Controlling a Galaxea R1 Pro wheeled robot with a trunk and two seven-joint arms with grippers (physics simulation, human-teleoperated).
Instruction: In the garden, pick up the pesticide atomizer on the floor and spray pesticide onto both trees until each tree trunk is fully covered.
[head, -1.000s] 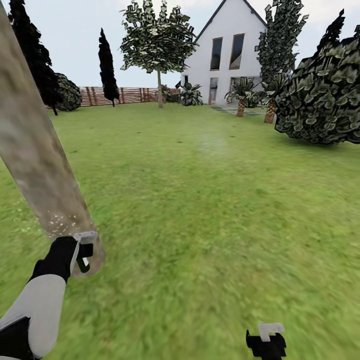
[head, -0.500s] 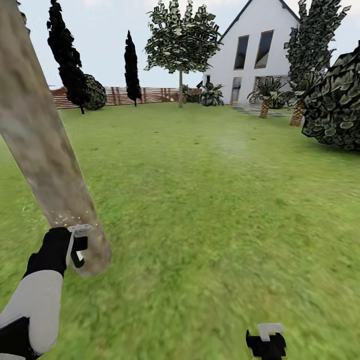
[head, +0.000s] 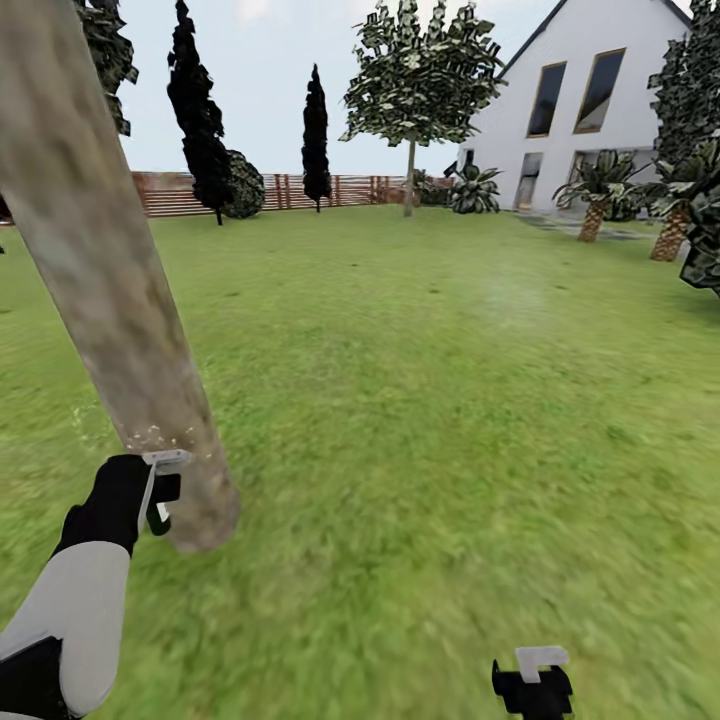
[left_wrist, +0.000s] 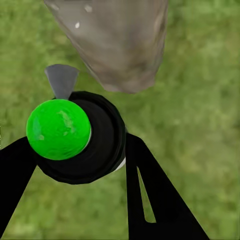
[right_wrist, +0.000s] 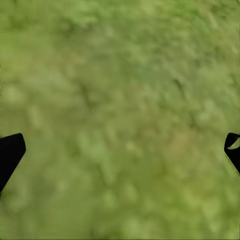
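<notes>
A thick, mottled grey-brown tree trunk (head: 110, 290) leans across the left of the head view, with pale specks just above its foot. My left gripper (head: 152, 492) is shut on the pesticide atomizer (head: 165, 478), held beside the base of the trunk. In the left wrist view the atomizer (left_wrist: 80, 137) is a black round body with a green top. Its grey nozzle (left_wrist: 61, 80) faces the trunk (left_wrist: 120, 45), and a black finger (left_wrist: 150, 195) sits on each side. My right gripper (head: 533, 682) hangs open over grass, both in the head view and in its own wrist view (right_wrist: 120, 155). Another leafy tree (head: 410, 180) stands far back.
Lawn (head: 450, 420) stretches ahead to a brown slat fence (head: 280, 190) and a white house (head: 590, 110). Dark columnar trees (head: 200, 120) stand by the fence. Short palms (head: 595, 195) and a big bush (head: 705, 240) are at the right.
The whole head view has shifted right, so the camera has turned left. My left gripper keeps the atomizer at the trunk's base. The right gripper has not moved.
</notes>
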